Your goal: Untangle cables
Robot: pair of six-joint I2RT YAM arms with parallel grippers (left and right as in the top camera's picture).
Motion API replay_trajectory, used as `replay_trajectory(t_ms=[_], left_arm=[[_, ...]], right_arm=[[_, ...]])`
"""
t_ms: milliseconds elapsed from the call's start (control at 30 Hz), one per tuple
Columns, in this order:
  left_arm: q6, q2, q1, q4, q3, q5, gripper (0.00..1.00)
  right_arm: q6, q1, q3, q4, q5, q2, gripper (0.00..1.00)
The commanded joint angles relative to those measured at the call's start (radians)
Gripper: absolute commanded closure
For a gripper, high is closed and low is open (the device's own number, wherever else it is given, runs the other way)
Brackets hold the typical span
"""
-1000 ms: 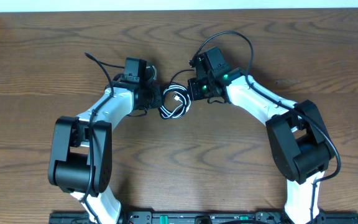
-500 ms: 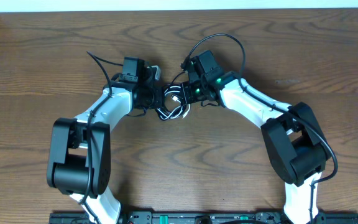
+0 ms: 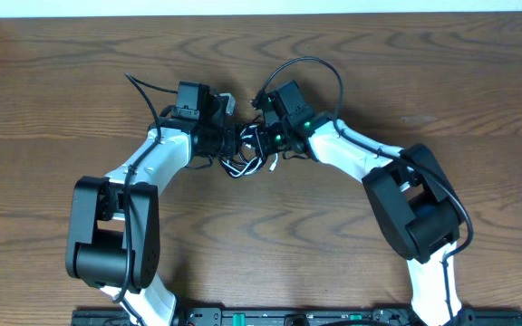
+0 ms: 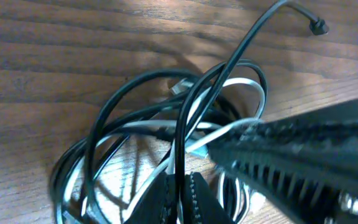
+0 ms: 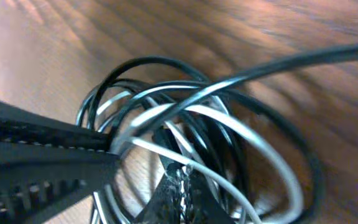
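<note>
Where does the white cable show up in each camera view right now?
Overhead: white cable lies in the tangle at frame centre.
Left wrist: white cable crosses the centre and loops to the upper right.
Right wrist: white cable arcs from the centre to the right.
Shared landmark: the black cable looped through it.

Two cables — one black cable (image 4: 179, 143), one white cable (image 4: 244, 83) — two grippers (image 3: 232, 143) (image 3: 263, 140), one table (image 3: 62, 81).

A small tangle of black and white cables (image 3: 246, 165) lies on the wooden table (image 3: 53, 100), midway between the side edges and nearer the far edge. The left gripper (image 3: 231, 143) and right gripper (image 3: 259, 140) meet over it, tips close together, white arms reaching in from the near edge.
</note>
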State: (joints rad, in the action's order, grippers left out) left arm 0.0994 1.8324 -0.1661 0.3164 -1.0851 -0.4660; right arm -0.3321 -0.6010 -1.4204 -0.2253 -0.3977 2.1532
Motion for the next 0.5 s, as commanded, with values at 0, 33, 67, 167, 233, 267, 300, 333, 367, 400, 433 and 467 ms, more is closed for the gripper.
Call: replay_trajectory(t_ms=[0,33,67,167,233,267,300,333,367,400,433,467], left_arm=[[-0.021,-0.021,0.006,0.007,0.006,-0.016,0.91],[-0.021,-0.021,0.008,0.008,0.006,-0.011,0.89],[-0.020,-0.021,0.010,0.010,0.006,0.003,0.88],[-0.013,-0.021,0.015,0.019,0.006,0.095,0.74],[-0.013,-0.021,0.015,0.022,0.006,0.126,0.69],[-0.012,-0.021,0.015,0.023,0.006,0.138,0.66],[-0.011,-0.021,0.015,0.023,0.006,0.144,0.64],[-0.009,-0.021,0.015,0.022,0.006,0.147,0.62],[-0.009,-0.021,0.015,0.022,0.006,0.147,0.60],[-0.009,-0.021,0.015,0.022,0.006,0.147,0.60],[-0.009,-0.021,0.015,0.022,0.006,0.151,0.60],[-0.008,-0.021,0.015,0.023,0.006,0.164,0.60]], right_arm=[[0.054,-0.015,-0.016,0.016,-0.058,0.012,0.98],[0.061,-0.015,-0.016,0.016,-0.058,0.012,0.97],[0.070,-0.014,-0.016,0.016,-0.058,0.012,0.96],[0.079,-0.007,-0.017,0.026,-0.074,0.010,0.82],[0.075,0.001,-0.022,0.037,-0.152,0.005,0.73],[0.074,0.006,-0.024,0.047,-0.200,-0.002,0.70],[0.073,0.011,-0.026,0.054,-0.227,-0.007,0.68],[0.059,0.014,-0.027,0.057,-0.234,-0.016,0.67],[0.043,0.019,-0.027,0.058,-0.233,-0.023,0.66],[0.034,0.022,-0.027,0.058,-0.234,-0.032,0.66],[0.030,0.025,-0.027,0.057,-0.234,-0.035,0.67],[0.029,0.026,-0.027,0.056,-0.234,-0.039,0.67]])
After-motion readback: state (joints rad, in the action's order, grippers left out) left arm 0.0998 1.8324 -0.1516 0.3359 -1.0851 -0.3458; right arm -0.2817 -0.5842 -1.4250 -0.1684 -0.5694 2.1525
